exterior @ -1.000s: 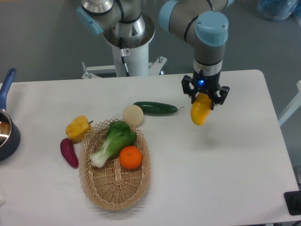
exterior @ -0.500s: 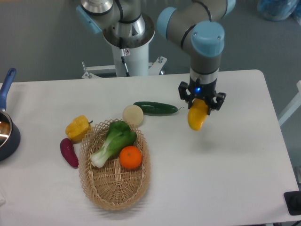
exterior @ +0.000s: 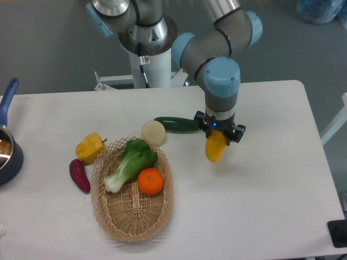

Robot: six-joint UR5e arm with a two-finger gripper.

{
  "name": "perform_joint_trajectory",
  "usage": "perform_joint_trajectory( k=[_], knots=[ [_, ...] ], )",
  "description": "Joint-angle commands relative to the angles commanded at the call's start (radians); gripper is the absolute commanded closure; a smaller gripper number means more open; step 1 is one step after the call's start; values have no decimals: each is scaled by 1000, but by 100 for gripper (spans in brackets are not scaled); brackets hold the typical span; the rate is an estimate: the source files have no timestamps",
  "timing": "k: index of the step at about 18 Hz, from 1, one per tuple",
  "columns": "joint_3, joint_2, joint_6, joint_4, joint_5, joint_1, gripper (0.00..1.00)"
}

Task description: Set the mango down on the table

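Note:
The mango (exterior: 215, 148) is a smooth yellow-orange oval fruit, hanging end-down from my gripper (exterior: 218, 132). The gripper is shut on its upper end and holds it a little above the white table (exterior: 260, 195), right of the table's middle. The mango's lower tip is free; its shadow lies on the table just beneath. The gripper's fingers show on both sides of the fruit.
A dark green cucumber (exterior: 176, 124) lies just left of the gripper, with a pale round vegetable (exterior: 153, 132) beside it. A wicker basket (exterior: 132, 201) holds bok choy (exterior: 130, 162) and an orange (exterior: 150, 181). A yellow pepper (exterior: 89, 147), purple eggplant (exterior: 79, 175) and a pot (exterior: 7, 151) sit at left.
My gripper has carried the mango down and to the left, toward the cucumber's right end and lower over the table. Nothing else has moved.

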Motion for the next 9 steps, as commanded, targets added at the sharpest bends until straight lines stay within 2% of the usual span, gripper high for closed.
perform_joint_trajectory(
  k=[2, 4, 5, 7, 8, 9],
  knots=[
    [15, -35, -67, 25, 34, -22, 54],
    [52, -68, -104, 26, 40, -38, 48],
    [69, -80, -109, 26, 40, -43, 38],
    [81, -86, -106, 25, 39, -45, 10],
    [83, -82, -103, 25, 30, -46, 0],
    [83, -78, -103, 25, 28, -48, 0]
  ],
)
